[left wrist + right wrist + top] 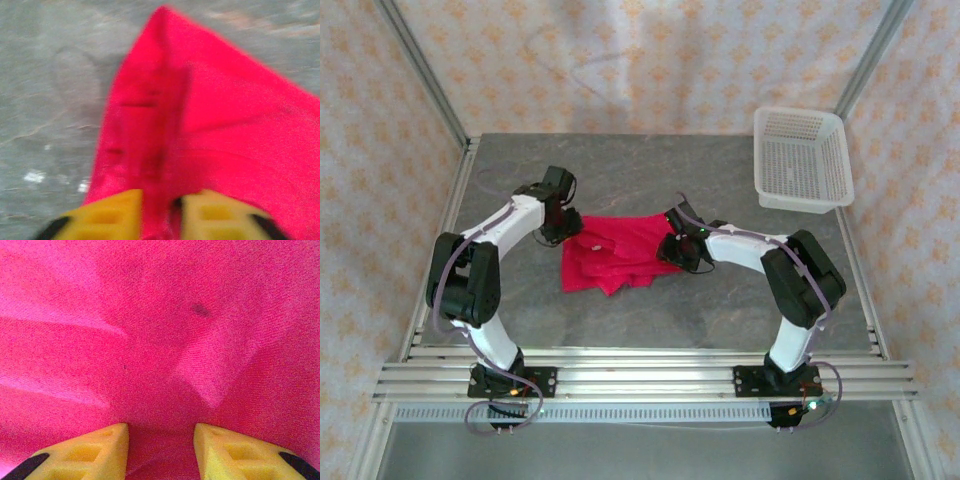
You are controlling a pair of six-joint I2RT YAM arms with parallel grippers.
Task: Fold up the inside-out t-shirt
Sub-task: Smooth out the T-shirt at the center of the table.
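The inside-out t-shirt (615,255) is a crimson-red heap lying crumpled and partly folded in the middle of the grey table. My left gripper (560,232) sits at its far left corner. In the blurred left wrist view the shirt (215,110) runs away to a point, and a ridge of it fills the narrow gap of the gripper (162,210); whether it is pinched is unclear. My right gripper (672,247) is at the shirt's right edge. In the right wrist view its yellow fingers (161,445) stand apart over the red fabric (160,330), which lies shadowed in the gap.
A white plastic mesh basket (802,158) stands at the back right corner of the table (620,320). Aluminium rails (640,375) run along the near edge by the arm bases. Patterned curtain walls close in the sides and back.
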